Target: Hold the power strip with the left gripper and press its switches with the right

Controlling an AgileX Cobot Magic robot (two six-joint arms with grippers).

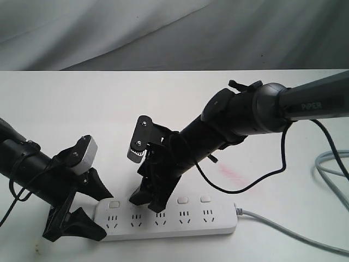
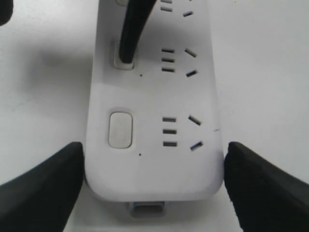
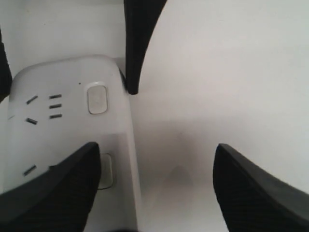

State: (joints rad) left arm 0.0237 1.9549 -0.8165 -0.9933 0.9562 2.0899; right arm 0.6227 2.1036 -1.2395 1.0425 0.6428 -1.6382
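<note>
The white power strip point(image 1: 174, 224) lies along the table's front edge, and its grey cable point(image 1: 283, 230) runs off to the right. My left gripper point(image 1: 101, 214) is shut on the strip's left end point(image 2: 154, 179), one finger point(image 2: 43, 186) against each long side. My right gripper point(image 1: 146, 204) comes down from the right on the "PIPER" arm and stands open point(image 3: 155, 146). One of its fingertips point(image 2: 129, 34) rests on the second switch point(image 2: 121, 60); the other hangs past the strip's far edge. The first switch point(image 2: 120, 129) is uncovered, as are the two right-hand switches point(image 1: 182, 200).
A second grey cable point(image 1: 327, 169) loops at the table's right edge. A faint pink smear point(image 1: 232, 173) marks the white table behind the strip. Grey cloth point(image 1: 163, 33) hangs as a backdrop beyond the far edge.
</note>
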